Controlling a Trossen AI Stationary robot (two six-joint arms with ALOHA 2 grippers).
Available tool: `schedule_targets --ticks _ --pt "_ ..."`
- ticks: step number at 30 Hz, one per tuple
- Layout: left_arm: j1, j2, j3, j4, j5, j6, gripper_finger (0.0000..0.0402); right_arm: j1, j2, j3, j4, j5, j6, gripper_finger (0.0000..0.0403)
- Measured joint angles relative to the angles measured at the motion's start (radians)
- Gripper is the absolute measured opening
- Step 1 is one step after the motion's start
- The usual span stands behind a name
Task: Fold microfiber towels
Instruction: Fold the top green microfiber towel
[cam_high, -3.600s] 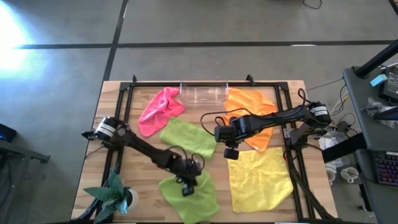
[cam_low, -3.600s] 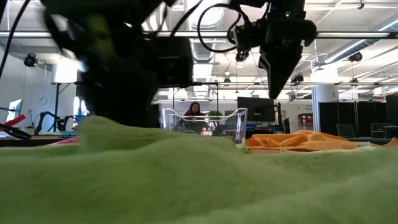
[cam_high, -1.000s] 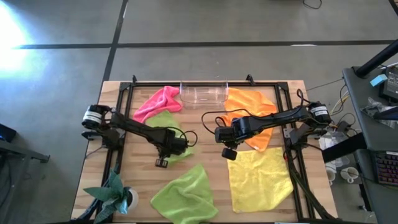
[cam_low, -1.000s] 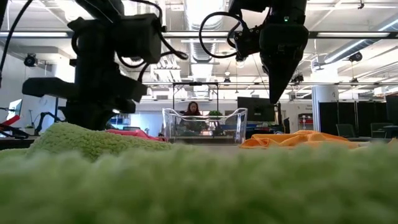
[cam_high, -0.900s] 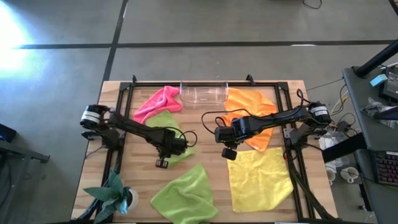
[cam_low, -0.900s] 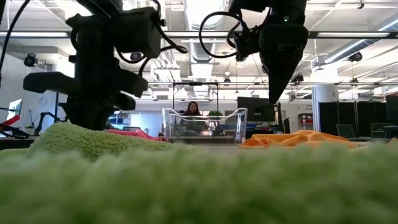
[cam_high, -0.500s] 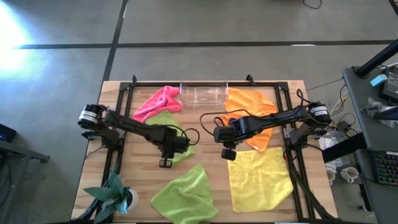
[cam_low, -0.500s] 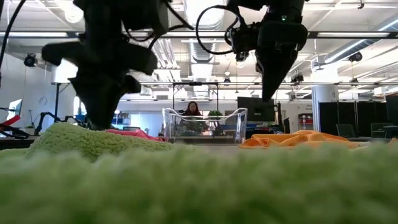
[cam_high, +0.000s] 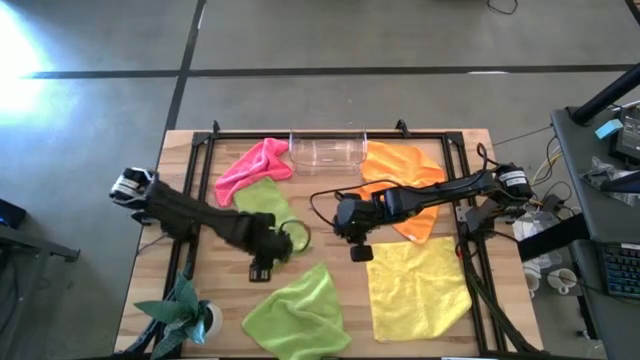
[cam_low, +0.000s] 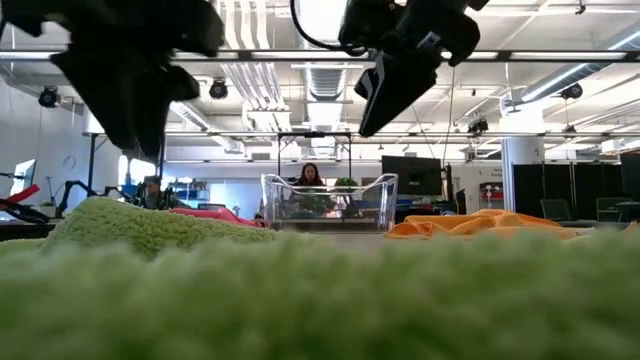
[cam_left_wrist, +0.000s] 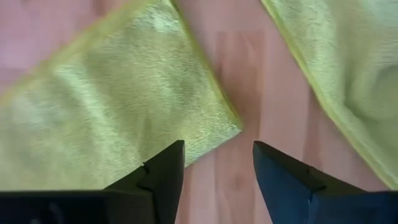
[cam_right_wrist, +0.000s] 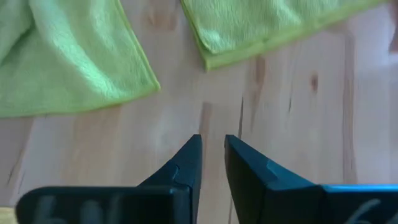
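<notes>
while left pincer (cam_left_wrist: 214, 163) hangs spread over lime towel (cam_left_wrist: 112, 106), right pincer (cam_right_wrist: 211, 163) hovers narrowly parted.

The high view looks straight down on the whole table (cam_high: 470, 330). The low view looks level across it. Both wrist views look closely down at the green towels (cam_high: 295, 318).

The left arm hides part of a lime green towel (cam_high: 262, 203); the low view's foreground is blurred.

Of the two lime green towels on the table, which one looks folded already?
The lime green towel beside the pink towel, at: it is a compact doubled shape partly under the left arm. The other lime green towel lies spread and rumpled at the table's front edge.
</notes>
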Motion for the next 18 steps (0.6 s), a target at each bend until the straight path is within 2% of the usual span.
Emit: schedule_targets --ticks 3,5,13,18 --pt "-0.068 -0.036 -0.039 0.034 -0.101 -0.097 0.0175 -0.003 0.017 0.000 0.052 -0.026 -0.053 0.0090" --pt "-0.101 -0.043 -0.078 0.091 -0.124 -0.156 0.0175 -0.003 0.046 0.000 0.096 -0.049 -0.105 0.0101" --pt "-0.147 0.004 -0.200 0.334 -0.125 -0.252 0.0175 -0.003 0.159 0.014 0.236 -0.065 -0.247 0.0134" --pt "-0.148 0.051 -0.215 0.337 -0.126 -0.251 0.0175 -0.003 0.199 0.027 0.284 -0.066 -0.289 0.0144"
